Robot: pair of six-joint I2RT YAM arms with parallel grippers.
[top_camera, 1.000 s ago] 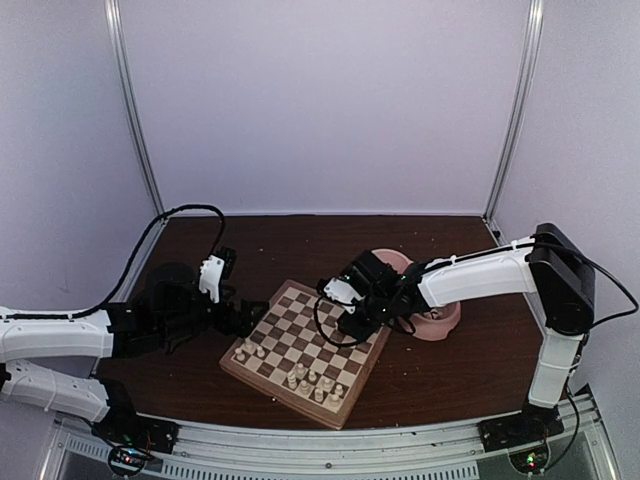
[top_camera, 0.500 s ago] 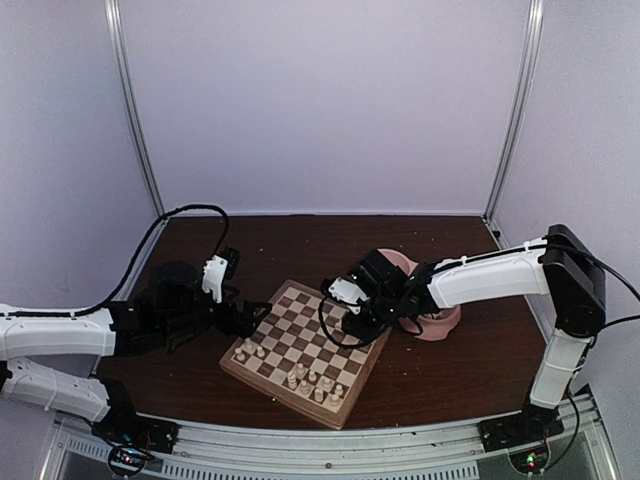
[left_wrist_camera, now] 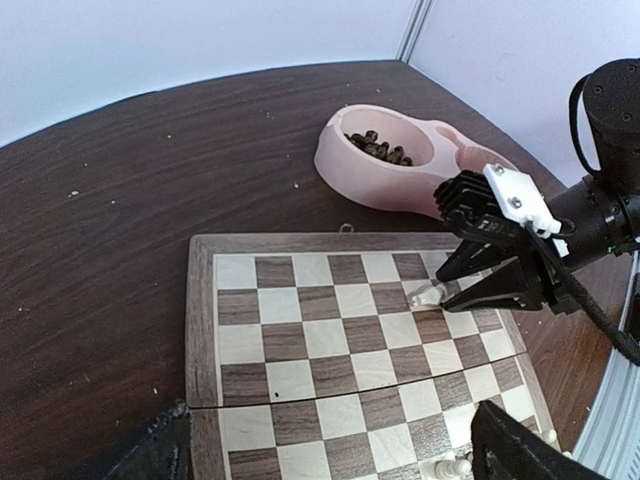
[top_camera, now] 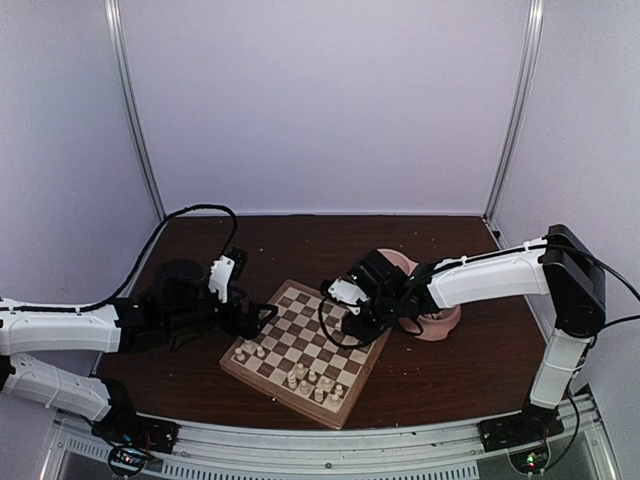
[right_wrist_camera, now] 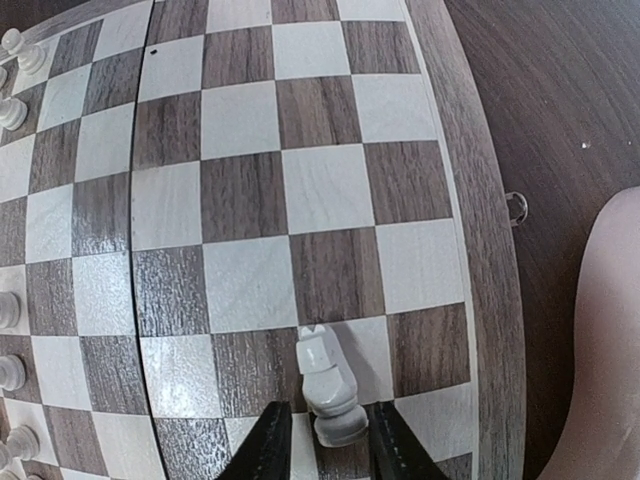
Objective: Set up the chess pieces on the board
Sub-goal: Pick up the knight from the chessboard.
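The board [top_camera: 285,385] lies at the table's middle, with cream chess pieces [top_camera: 312,385] standing on its near rows. My right gripper [right_wrist_camera: 330,450] is open low over the board's far right squares. Its fingertips [right_wrist_camera: 272,440] flank the base of one cream piece [right_wrist_camera: 326,380], which lies on its side on the board [right_wrist_camera: 240,190]. The right finger touches the base and a small gap shows on the left. The left wrist view shows that piece [left_wrist_camera: 428,295] at the right gripper [left_wrist_camera: 445,295]. My left gripper [left_wrist_camera: 335,460] is wide open and empty over the board's left side [top_camera: 262,315].
A pink double bowl [top_camera: 440,320] stands just right of the board and holds dark brown pieces [left_wrist_camera: 378,148]. Cream pieces stand along the board's left edge in the right wrist view [right_wrist_camera: 12,110]. Dark brown table [left_wrist_camera: 120,200] surrounds the board, and enclosure walls stand behind.
My left arm has moved right, bringing its gripper over the board's left edge. My right gripper shifted slightly right a second ago and is still moving slowly as it closes.
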